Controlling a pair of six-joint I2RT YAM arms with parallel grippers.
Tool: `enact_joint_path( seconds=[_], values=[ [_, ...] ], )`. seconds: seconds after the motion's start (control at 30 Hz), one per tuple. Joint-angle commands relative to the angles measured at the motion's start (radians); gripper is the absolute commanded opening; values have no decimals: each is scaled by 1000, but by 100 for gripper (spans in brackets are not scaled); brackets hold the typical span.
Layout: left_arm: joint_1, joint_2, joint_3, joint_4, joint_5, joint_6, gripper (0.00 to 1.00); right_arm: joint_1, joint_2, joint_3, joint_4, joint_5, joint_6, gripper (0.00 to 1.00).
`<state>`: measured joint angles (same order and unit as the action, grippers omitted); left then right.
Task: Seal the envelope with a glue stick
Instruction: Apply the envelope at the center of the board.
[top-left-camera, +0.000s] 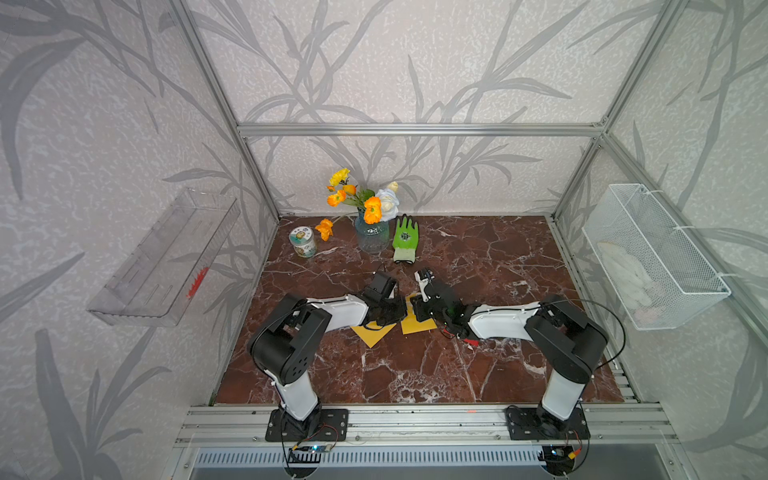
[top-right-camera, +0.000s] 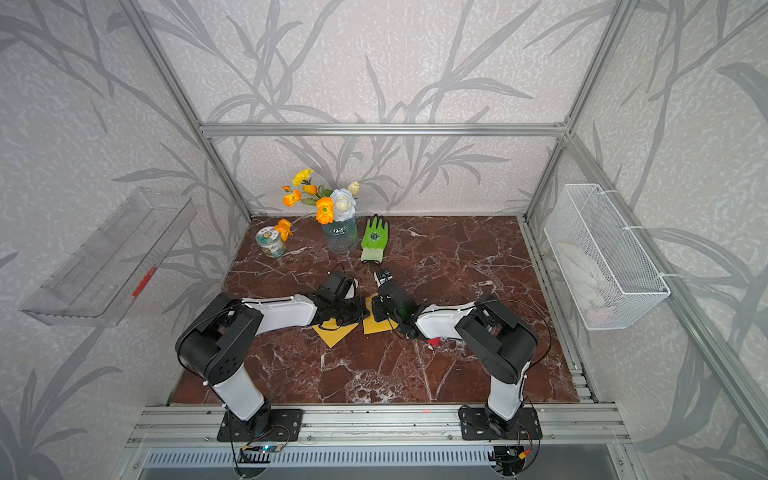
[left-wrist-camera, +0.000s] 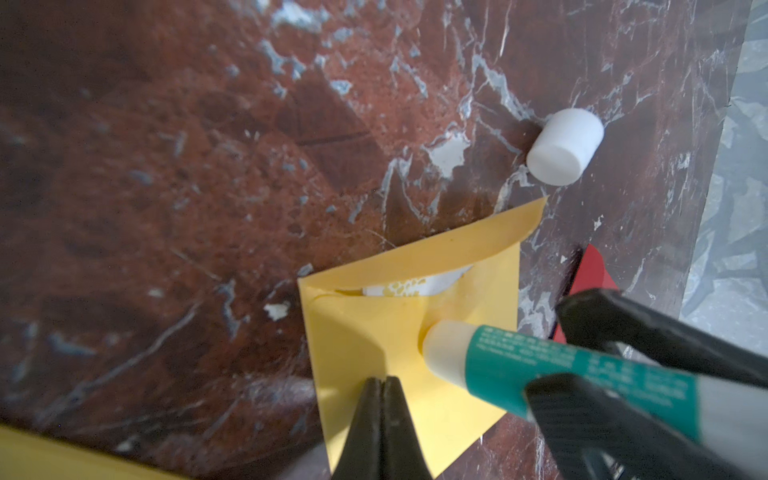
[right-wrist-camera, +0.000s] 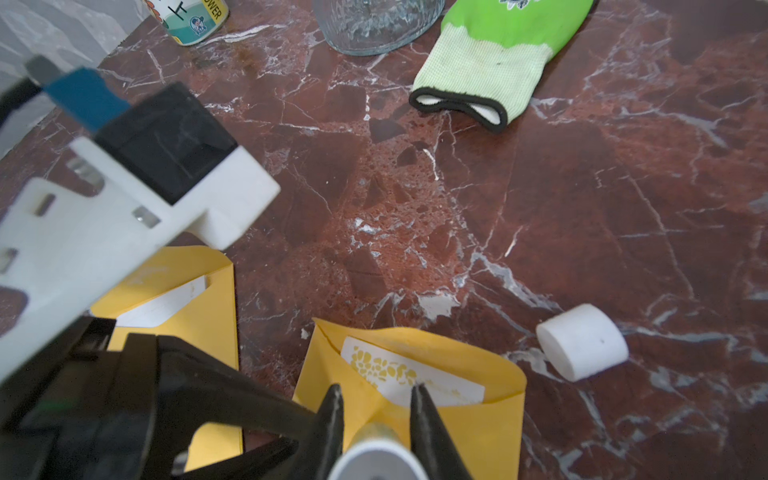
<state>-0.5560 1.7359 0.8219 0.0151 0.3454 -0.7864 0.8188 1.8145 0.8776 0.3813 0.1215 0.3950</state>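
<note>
Right gripper (right-wrist-camera: 376, 409) clamps the glue stick (left-wrist-camera: 540, 365), its bared tip pressed to the open yellow envelope (left-wrist-camera: 361, 328); beside it, the left gripper (left-wrist-camera: 380, 388), jaws closed together, pins the paper. Just beyond the flap lies the white cap (left-wrist-camera: 565, 147) on the marble tabletop (left-wrist-camera: 166, 208).

- Tabletop (top-left-camera: 498, 270): glossy, smooth, stone-look surface, red-brown with white veining.
- Envelope (left-wrist-camera: 361, 332): matt yellow paper, smooth.
- Glue stick (left-wrist-camera: 540, 361): smooth plastic tube with a faintly shiny teal printed label.
- Cap (left-wrist-camera: 565, 145): matt white plastic.
- Glove (right-wrist-camera: 490, 66): knitted cloth cuff, with a smoother green coating above it.
- Vase (top-left-camera: 372, 241): clear, textured glass.
- Basket (top-left-camera: 681, 257): white-coated wire mesh.
- Frame bar (top-left-camera: 415, 129): silvery metal with a dull sheen.
</note>
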Motion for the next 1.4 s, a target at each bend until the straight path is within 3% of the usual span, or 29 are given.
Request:
enact_joint_path(
  seconds=[0.0,0.6,0.8,1.37],
  values=[
    [-9,55,-33,-86,-37,-1,0,-1,33,38,-6,-13,23,0],
    [-10,66,-37,-86,-33,3,0,-49,-16,7,63,-19,139,0],
    [-10,67,-40,-84,-31,3,0,-84,-4,0,101,-89,199,0],
    [-10,77,-43,-75,-23,3,0,-23,97,38,68,-27,105,0]
  ],
)
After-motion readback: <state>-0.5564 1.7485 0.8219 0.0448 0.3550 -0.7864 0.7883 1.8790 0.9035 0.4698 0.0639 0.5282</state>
